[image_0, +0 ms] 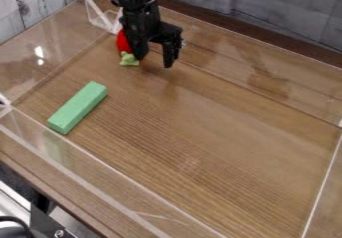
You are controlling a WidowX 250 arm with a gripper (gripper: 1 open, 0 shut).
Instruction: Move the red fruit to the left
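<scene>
Pushing leftward looks like your step in hand. The red fruit sits against the hand on its left side, on the tabletop, placed, I judge, for a shove rather than a lift. The fingers are open and grip nothing. The green block lies well apart, nearer the camera than the hand.

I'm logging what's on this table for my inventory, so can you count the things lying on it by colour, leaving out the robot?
Red: 1, the toy strawberry with its pale green cap, partly hidden by the jaws
Green: 1, the long block
Total: 2, leaving out the whitish, see-through thing at the back left, too unclear to name
</scene>
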